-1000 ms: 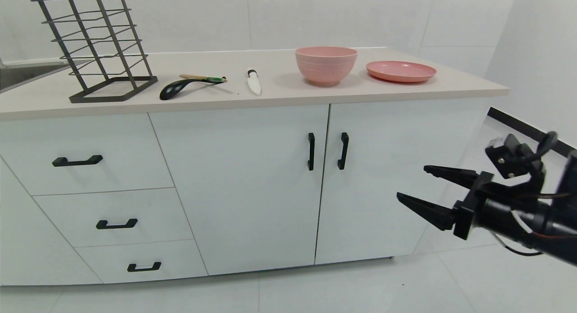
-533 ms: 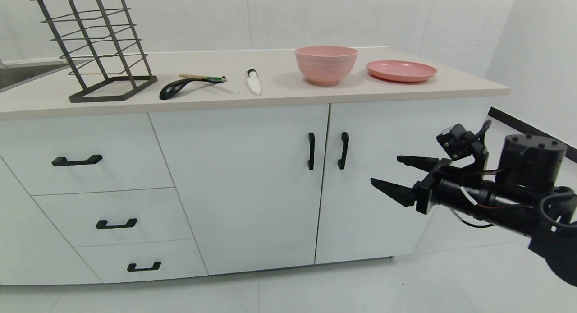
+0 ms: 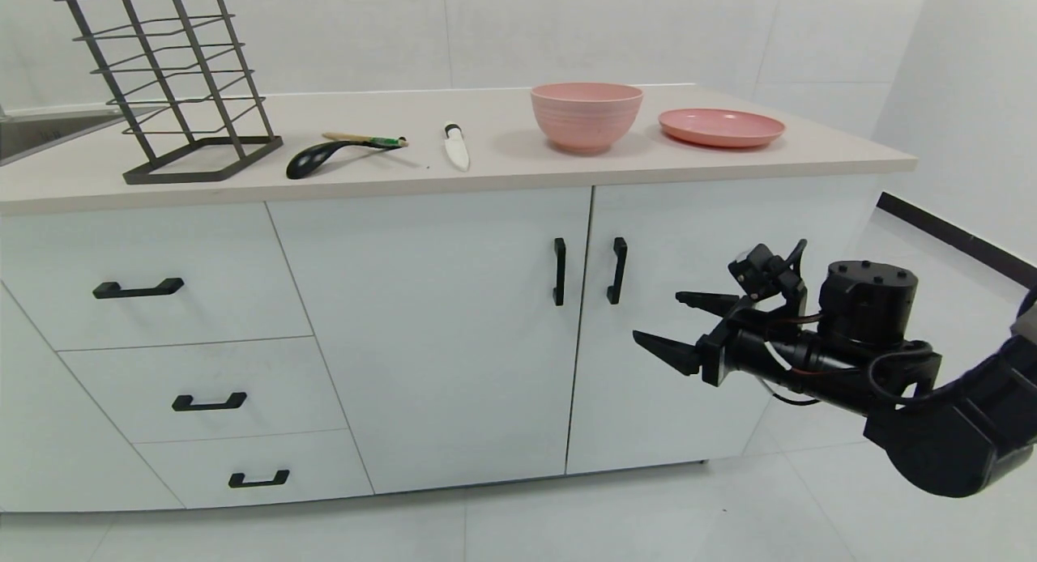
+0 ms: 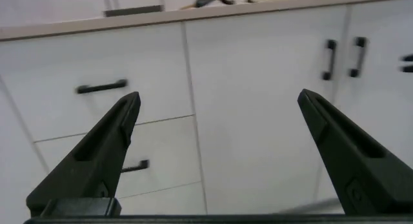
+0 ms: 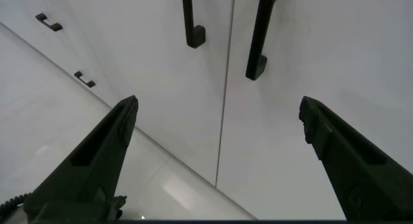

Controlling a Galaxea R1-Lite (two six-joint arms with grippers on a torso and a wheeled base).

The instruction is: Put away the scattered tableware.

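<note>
Tableware is lying loose on the countertop point(image 3: 486, 173) above the door handles point(image 3: 618, 270) in the head view: pink bowl point(image 3: 586, 115) straight above them, pink plate point(image 3: 721, 127) up-right, knife point(image 3: 457, 146) and black spoon point(image 3: 320, 157) up-left, rack point(image 3: 170, 84) farthest left. Right gripper point(image 3: 658, 316) is hanging just right of the handles, fingers spread, carrying nothing, probably lining up on a door. Left wrist view: left gripper point(image 4: 216, 98) is facing the drawers point(image 4: 97, 62) left of the handles, fingers wide apart, gripping nothing. Right wrist view: right gripper is pointing at both handles, near but not touching.

Bowl point(image 3: 586, 115) and plate point(image 3: 721, 128) are both done in pink, spoon point(image 3: 308, 162) in black, cabinet point(image 3: 437, 327) is painted white with black handles point(image 3: 559, 271).
</note>
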